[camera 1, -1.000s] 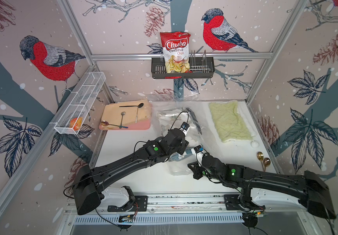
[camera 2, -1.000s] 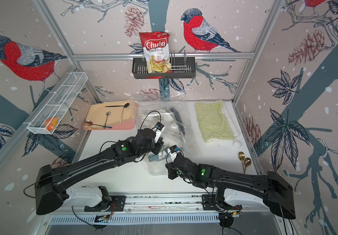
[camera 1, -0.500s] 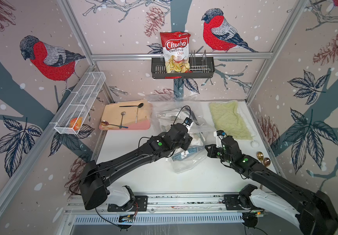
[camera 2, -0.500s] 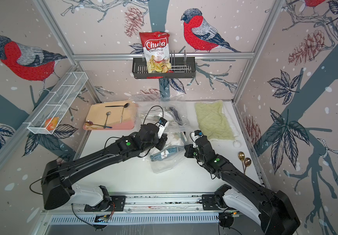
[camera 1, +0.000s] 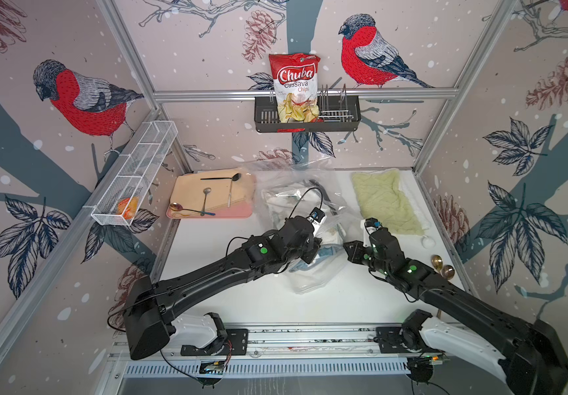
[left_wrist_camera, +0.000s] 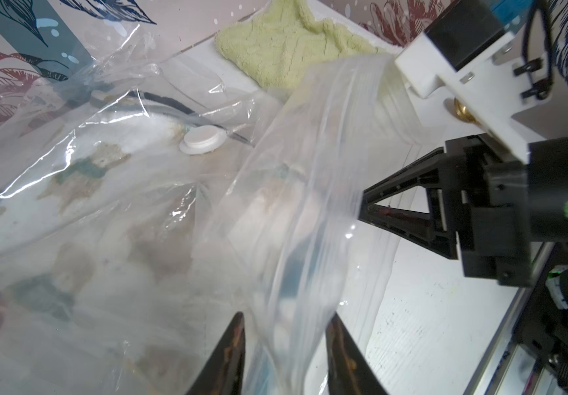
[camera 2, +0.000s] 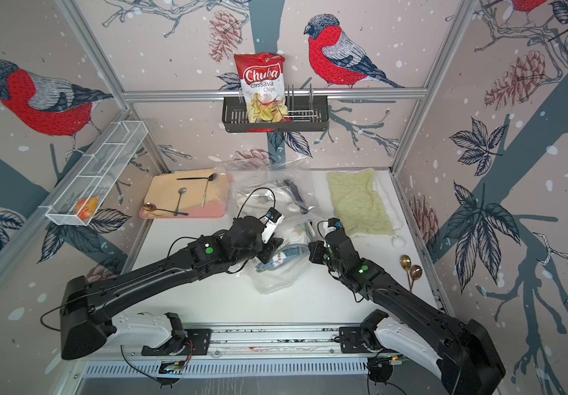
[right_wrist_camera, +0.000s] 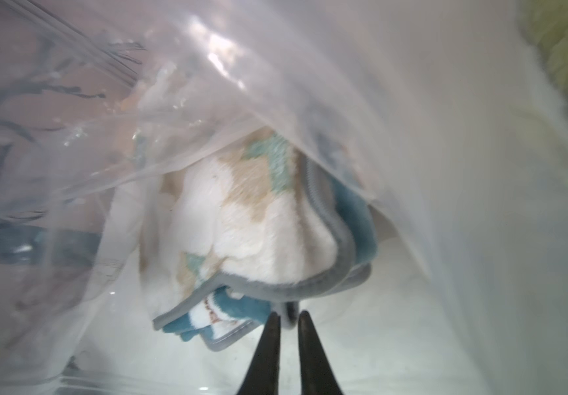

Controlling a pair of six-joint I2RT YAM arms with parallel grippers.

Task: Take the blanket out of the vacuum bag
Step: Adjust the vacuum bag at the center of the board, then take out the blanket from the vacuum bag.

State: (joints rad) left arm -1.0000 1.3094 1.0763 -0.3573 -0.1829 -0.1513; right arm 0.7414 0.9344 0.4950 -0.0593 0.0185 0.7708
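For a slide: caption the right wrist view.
Right claw points toward the grey trim of the white fleece blanket inside the crinkly transparent plastic vacuum bag.

My left arm (camera 1: 207, 278) lies low and stretched forward, and at its end my left gripper (left_wrist_camera: 285, 316) stands open, the two dark fingers (left_wrist_camera: 233, 345) well apart. My right arm (camera 1: 453, 297) comes in from the other side with the wrist bent inward, so that my right gripper (right_wrist_camera: 289, 314) points toward my left fingers, near them but apart. Its fingers (right_wrist_camera: 267, 349) are almost together, with only a narrow slit between the tips, clear of the grey hem of the blanket (right_wrist_camera: 241, 222).
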